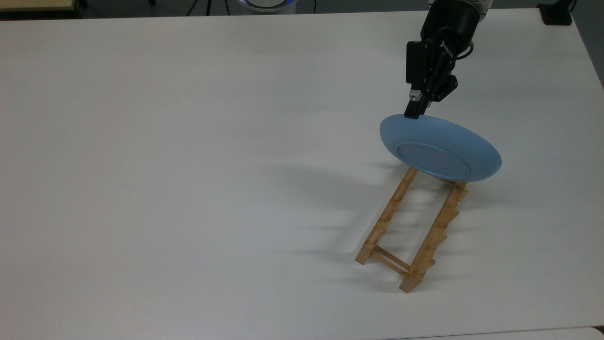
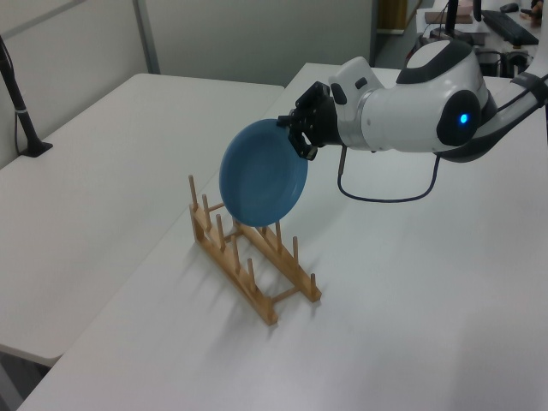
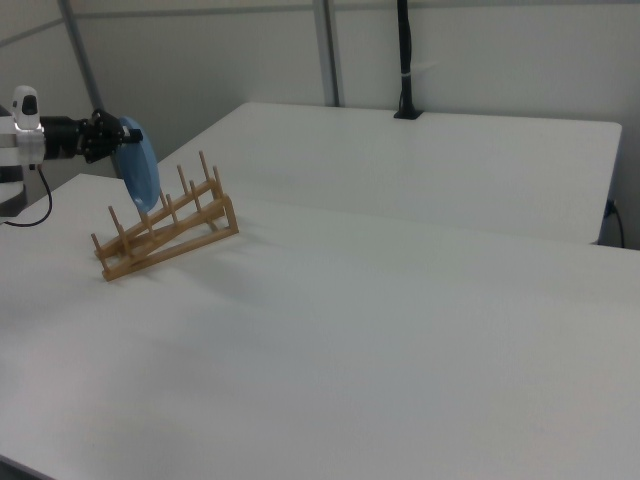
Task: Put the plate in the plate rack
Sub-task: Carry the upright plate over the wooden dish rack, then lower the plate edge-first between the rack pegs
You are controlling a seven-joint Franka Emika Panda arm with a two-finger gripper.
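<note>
My gripper is shut on the rim of the light-blue plate. The plate hangs tilted, nearly on edge, its underside with the foot ring facing the top view. It hovers over the far end of the wooden plate rack and hides the pegs there in the top view. Whether the plate touches the pegs I cannot tell. The rack stands on the white table.
A black cable loops down from the arm's white body. A black post stands on the far table in the right view, and also shows at the left view's left edge.
</note>
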